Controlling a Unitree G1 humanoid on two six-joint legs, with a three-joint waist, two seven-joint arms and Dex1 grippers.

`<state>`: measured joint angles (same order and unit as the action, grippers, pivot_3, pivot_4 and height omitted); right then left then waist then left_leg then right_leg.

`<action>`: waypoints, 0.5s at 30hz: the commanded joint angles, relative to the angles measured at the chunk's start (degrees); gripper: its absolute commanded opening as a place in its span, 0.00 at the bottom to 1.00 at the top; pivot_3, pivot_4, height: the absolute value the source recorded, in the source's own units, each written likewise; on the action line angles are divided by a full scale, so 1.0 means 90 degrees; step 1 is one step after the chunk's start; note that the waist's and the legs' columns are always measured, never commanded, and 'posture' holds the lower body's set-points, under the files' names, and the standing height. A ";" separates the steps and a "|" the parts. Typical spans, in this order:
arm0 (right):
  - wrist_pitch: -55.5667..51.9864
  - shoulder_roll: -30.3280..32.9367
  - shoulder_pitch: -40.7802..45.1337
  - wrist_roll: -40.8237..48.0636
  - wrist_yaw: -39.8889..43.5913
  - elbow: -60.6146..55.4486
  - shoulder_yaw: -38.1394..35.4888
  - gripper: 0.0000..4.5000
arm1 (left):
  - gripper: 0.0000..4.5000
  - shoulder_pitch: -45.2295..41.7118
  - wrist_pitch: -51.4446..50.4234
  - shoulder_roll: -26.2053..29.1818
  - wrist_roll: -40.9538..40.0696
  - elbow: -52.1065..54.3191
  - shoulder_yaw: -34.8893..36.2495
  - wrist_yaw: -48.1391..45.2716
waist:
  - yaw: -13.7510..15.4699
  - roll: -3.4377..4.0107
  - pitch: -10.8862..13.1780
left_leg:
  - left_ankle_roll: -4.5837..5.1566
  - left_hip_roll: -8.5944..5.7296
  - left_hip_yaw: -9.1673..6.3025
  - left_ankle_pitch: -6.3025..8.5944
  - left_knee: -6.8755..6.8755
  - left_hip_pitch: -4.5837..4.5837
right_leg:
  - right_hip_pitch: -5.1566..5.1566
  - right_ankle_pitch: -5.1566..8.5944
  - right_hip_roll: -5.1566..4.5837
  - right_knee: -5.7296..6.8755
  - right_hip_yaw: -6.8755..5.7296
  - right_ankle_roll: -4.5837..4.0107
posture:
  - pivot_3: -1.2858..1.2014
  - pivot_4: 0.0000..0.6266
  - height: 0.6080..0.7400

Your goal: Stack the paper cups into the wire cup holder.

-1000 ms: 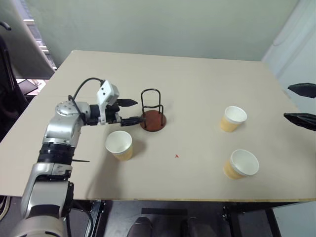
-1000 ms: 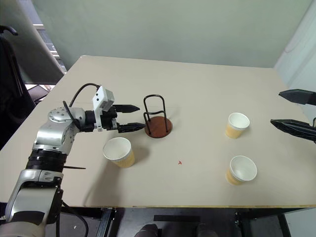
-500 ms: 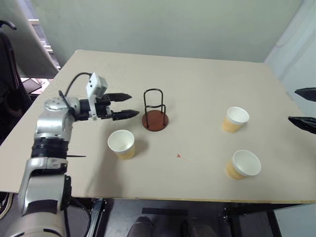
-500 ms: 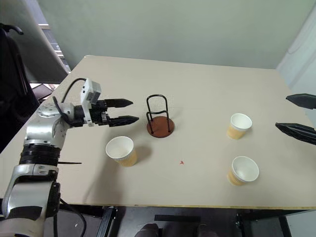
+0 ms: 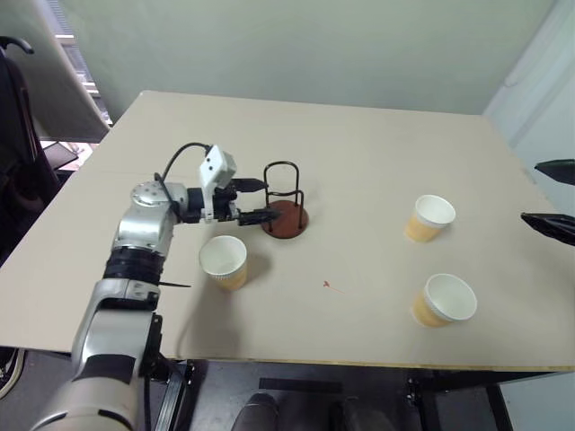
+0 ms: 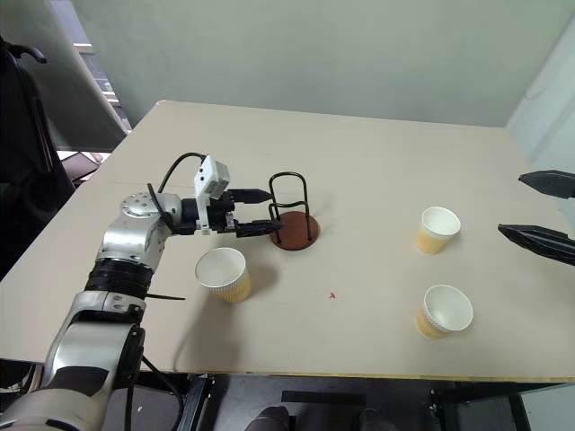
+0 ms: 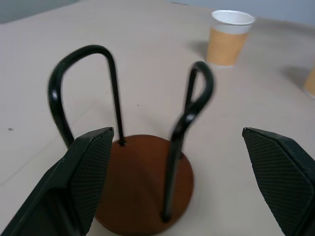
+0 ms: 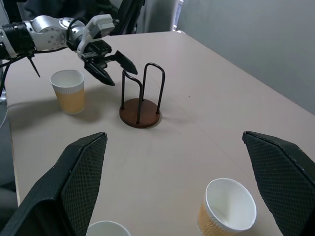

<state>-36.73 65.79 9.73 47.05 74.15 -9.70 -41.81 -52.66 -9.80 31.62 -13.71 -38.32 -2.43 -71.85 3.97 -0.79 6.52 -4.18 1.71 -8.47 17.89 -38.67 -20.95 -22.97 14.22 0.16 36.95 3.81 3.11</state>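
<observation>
Both jaws wide apart and empty above beige table (image 5: 377, 144), pale green wall (image 5: 296, 45) behind.

A wide beige surface (image 5: 377, 153) is taking most of the room in front, with a plain matte top and a tiny red mark (image 5: 326, 285) lying near its front edge. Behind it a pale grey-green wall (image 5: 296, 45) is standing, evenly lit. At the left a dark chair (image 5: 18, 135) is showing beside a bright, window-like area with slats (image 5: 76, 67). Under the front edge a dark floor (image 5: 296, 404) is showing.
</observation>
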 commanded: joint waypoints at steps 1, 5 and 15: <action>0.0015 0.0038 -0.0008 0.0065 -0.0068 -0.0150 -0.0351 1.00 | 0.91 -0.0226 0.0332 -0.0109 0.0107 -0.0141 0.0003 0.0018 | 0.0004 0.0000 0.0000 | 0.0001 -0.0001 0.0001 0.0001 -0.0001 0.0000 | 0.0000 0.0000 0.0000 0.0000 0.0000 0.0001 | 0.52 0.24 1.00; 0.0009 0.0037 -0.0055 0.0053 -0.0112 -0.0189 -0.0385 1.00 | 0.63 -0.0304 0.0495 -0.0157 0.0188 -0.0337 -0.0007 -0.0035 | 0.0010 0.0000 0.0000 | 0.0002 0.0000 0.0003 0.0001 -0.0003 -0.0001 | 0.0000 0.0001 0.0004 0.0000 0.0000 0.0002 | 0.52 0.24 1.00; 0.0125 0.0039 -0.0006 0.0011 -0.0165 -0.0115 -0.0225 1.00 | 0.02 -0.0296 0.0504 -0.0137 0.0169 -0.0369 0.0027 -0.0229 | 0.0016 0.0000 0.0000 | 0.0005 -0.0003 0.0005 0.0003 -0.0009 -0.0003 | 0.0004 0.0002 0.0008 0.0000 -0.0002 0.0010 | 0.52 0.24 1.00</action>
<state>-36.57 65.79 8.95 47.01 72.97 -10.02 -42.12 -54.11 -5.20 30.09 -11.40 -43.01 -3.03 -72.82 4.11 -0.79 6.52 -4.14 1.69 -8.42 17.92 -38.76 -20.98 -22.93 14.24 0.23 36.95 3.80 3.20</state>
